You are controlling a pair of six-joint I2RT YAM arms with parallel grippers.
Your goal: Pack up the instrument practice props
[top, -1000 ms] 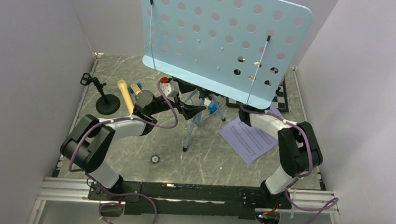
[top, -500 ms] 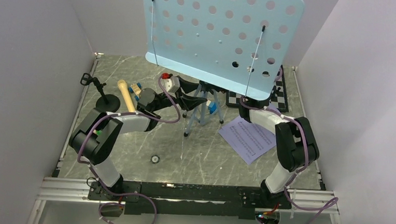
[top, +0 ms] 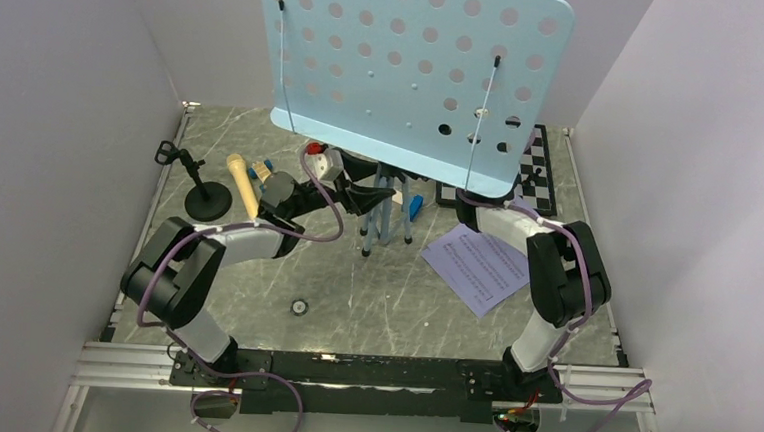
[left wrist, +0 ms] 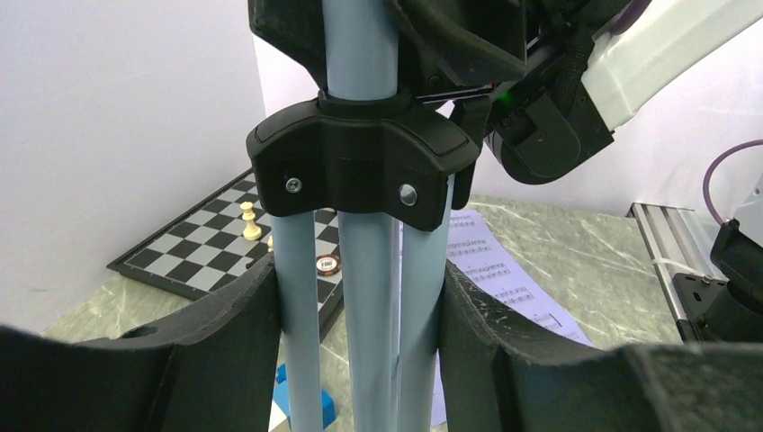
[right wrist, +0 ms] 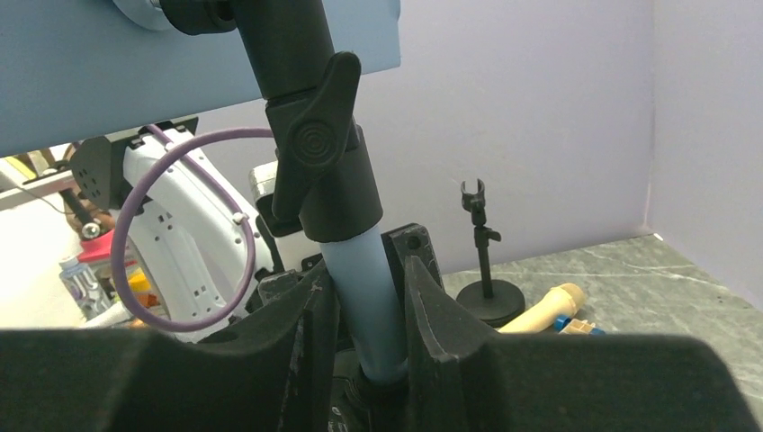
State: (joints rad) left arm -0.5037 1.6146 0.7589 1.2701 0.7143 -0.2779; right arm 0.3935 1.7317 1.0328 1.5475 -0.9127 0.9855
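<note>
The light-blue perforated music stand (top: pixel 407 67) stands upright mid-table, its tripod legs (top: pixel 383 216) drawn together. My left gripper (top: pixel 374 198) is shut on the folded legs (left wrist: pixel 360 342) just below the black leg collar (left wrist: pixel 360 162), one finger on each side. My right gripper (right wrist: pixel 369 333) is shut on the stand's blue pole (right wrist: pixel 360 297) under the black clamp knob (right wrist: pixel 315 144); the plate hides it from above. The lavender sheet music (top: pixel 477 267) lies flat at right. The tan microphone (top: pixel 242 187) lies next to the black mic stand (top: pixel 207 200) at left.
The chessboard (top: pixel 536 175) with pieces lies at the back right, partly under the plate. A small wooden toy car lies by the microphone, and a blue block (top: pixel 415 207) lies near the legs. A small round disc (top: pixel 299 307) lies toward the front. Walls enclose three sides.
The tripod legs have gone from spread to pressed together between my left fingers. The stand's plate has shifted a little to the left. The right arm has followed the pole.
</note>
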